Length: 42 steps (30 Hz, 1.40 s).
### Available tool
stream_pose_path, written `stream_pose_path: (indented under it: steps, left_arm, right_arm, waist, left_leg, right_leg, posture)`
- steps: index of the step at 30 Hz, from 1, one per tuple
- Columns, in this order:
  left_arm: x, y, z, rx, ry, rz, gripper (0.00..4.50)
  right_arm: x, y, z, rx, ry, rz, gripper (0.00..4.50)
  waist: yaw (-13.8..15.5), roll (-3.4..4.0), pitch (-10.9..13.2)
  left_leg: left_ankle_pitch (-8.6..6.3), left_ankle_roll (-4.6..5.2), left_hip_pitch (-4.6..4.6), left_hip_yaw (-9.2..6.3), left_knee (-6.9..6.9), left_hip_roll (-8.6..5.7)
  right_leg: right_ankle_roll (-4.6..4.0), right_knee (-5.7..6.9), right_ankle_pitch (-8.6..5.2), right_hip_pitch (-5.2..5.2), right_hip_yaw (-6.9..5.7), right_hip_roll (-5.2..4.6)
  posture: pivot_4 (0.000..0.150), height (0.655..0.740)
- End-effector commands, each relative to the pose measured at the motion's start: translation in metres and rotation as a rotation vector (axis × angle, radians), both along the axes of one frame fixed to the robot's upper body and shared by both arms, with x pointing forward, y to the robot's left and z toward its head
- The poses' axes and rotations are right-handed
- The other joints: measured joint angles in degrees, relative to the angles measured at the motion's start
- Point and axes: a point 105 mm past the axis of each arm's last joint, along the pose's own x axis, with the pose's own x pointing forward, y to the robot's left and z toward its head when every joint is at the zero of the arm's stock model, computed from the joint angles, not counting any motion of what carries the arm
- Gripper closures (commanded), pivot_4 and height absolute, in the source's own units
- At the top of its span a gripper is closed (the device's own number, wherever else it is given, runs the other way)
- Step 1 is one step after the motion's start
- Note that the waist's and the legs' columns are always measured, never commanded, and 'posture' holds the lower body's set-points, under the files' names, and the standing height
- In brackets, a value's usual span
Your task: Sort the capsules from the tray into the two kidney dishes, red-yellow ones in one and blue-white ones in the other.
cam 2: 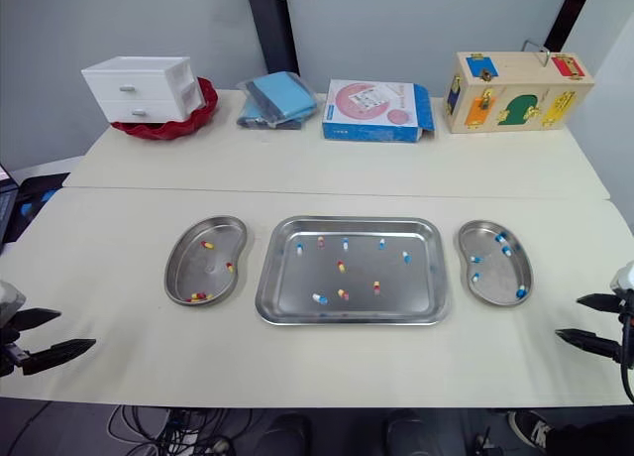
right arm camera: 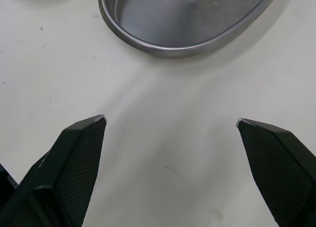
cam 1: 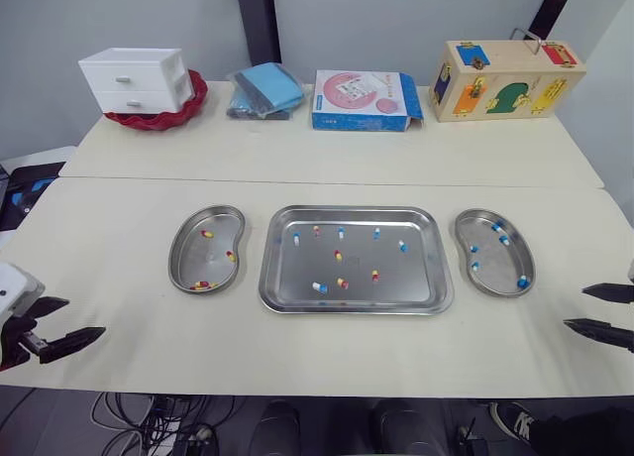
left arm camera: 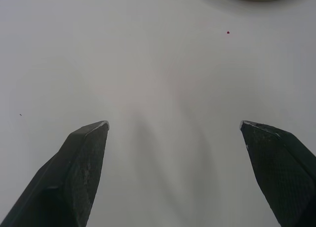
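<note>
Both claws spread wide, holding nothing, low over the table (cam 1: 297, 357) front edge: left claw (cam 1: 85, 315), right claw (cam 1: 574, 307), arms cut off by frame. Capsules (cam 1: 320, 287) scattered in tray (cam 1: 354, 306), centre, btwn left dish (cam 1: 188, 263) w/ red-yellow & right dish (cam 1: 492, 278) w/ blue-white. Some colours too small to tell.

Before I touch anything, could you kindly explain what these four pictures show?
It is a two-armed humanoid robot. The two wide pictures come from its head, looking down at a table; the two close ones come from its wrists, looking along each hand's black fingers. In the middle lies a steel tray of mixed capsules, with a kidney dish either side: the left dish holds red-yellow capsules, the right dish blue-white ones. The left hand and right hand hover open near the table's front edge, holding nothing.
</note>
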Motion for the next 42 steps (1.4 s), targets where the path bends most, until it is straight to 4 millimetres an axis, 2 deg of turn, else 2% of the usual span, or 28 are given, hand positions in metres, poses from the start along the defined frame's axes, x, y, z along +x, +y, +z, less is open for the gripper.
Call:
stream_pose_path:
  steps: [1,6,12,18,23,26,29,35,39,42]
  left_arm:
    - [0.001,-0.003,0.012,-0.011,-0.069,-0.022,0.08]
    - [-0.005,-0.026,0.008,-0.074,-0.092,-0.121,0.08]
    - [-0.019,-0.065,-0.003,-0.156,-0.135,-0.246,0.08]
    - [-0.040,-0.112,-0.018,-0.289,-0.287,-0.339,0.08]
    - [-0.053,-0.140,-0.035,-0.389,-0.375,-0.351,0.08]
    - [-0.048,-0.158,-0.028,-0.434,-0.578,-0.335,0.08]
    - [-0.046,-0.173,-0.029,-0.469,-0.657,-0.325,0.08]
    - [-0.034,-0.182,-0.025,-0.490,-0.772,-0.282,0.08]
    - [-0.034,-0.185,-0.026,-0.520,-0.773,-0.258,0.08]
    - [-0.034,-0.184,-0.028,-0.515,-0.772,-0.242,0.00]
  right_arm:
    - [0.004,-0.001,0.010,-0.024,-0.041,0.015,0.00]
    - [0.005,0.011,0.015,-0.006,-0.066,0.064,0.00]
    - [0.011,0.058,0.037,0.101,-0.111,0.186,0.00]
    - [0.015,0.143,0.051,0.265,-0.135,0.349,0.00]
    - [0.034,0.201,0.050,0.320,-0.181,0.379,0.00]
    - [0.052,0.244,0.050,0.348,-0.225,0.395,0.00]
    - [0.073,0.277,0.050,0.358,-0.254,0.359,0.00]
    - [0.093,0.330,0.042,0.330,-0.274,0.342,0.00]
    - [0.101,0.354,0.030,0.264,-0.283,0.350,0.00]
    - [0.112,0.360,0.024,0.221,-0.298,0.325,0.62]
  waist:
    - [-0.09,0.00,0.00]
    - [-0.24,0.00,0.00]
    - [-0.24,0.03,-0.01]
    - [-0.43,-0.05,-0.05]
    - [-0.09,-0.12,-0.07]
    - [-0.11,-0.12,-0.08]
    - [0.14,-0.14,-0.12]
    - [0.46,-0.13,-0.15]
    - [0.02,-0.12,-0.16]
    - [-0.19,-0.11,-0.15]
  left_leg:
    - [0.00,0.00,0.00,0.00,0.00,0.00]
    - [0.00,0.00,-0.01,0.03,-0.02,0.00]
    - [0.00,0.00,0.01,0.02,-0.03,0.02]
    - [0.00,-0.01,0.01,0.01,-0.02,0.03]
    - [0.00,-0.01,-0.01,-0.01,0.05,0.01]
    - [0.00,-0.01,-0.07,-0.05,0.10,0.00]
    - [0.00,-0.01,-0.25,-0.25,0.26,0.01]
    - [0.00,-0.01,-0.56,-0.35,0.34,0.00]
    - [0.00,-0.01,-0.55,-0.33,0.33,0.00]
    - [0.01,-0.01,-0.54,-0.34,0.32,0.01]
  right_leg:
    - [0.00,0.00,0.00,0.00,0.00,0.00]
    - [0.00,-0.01,0.00,0.00,0.02,-0.01]
    - [0.00,0.00,0.00,0.03,0.03,0.00]
    - [-0.01,-0.03,0.01,0.07,0.04,0.00]
    - [0.00,-0.05,0.01,0.06,0.04,-0.01]
    - [0.01,-0.03,0.02,0.03,0.03,-0.01]
    - [0.00,0.06,0.03,-0.07,-0.13,0.04]
    - [-0.03,0.14,0.05,-0.39,-0.23,0.02]
    - [-0.03,0.20,0.06,-0.44,-0.21,0.03]
    - [-0.03,0.22,0.06,-0.46,-0.22,0.04]
  posture:
    - [0.150,0.7400]
    - [0.150,0.7400]
    - [0.150,0.7400]
    - [0.150,0.7400]
    - [0.150,0.7400]
    - [0.150,0.7400]
    - [0.150,0.7400]
    - [0.150,0.7400]
    - [0.150,0.7400]
    - [0.150,0.7400]
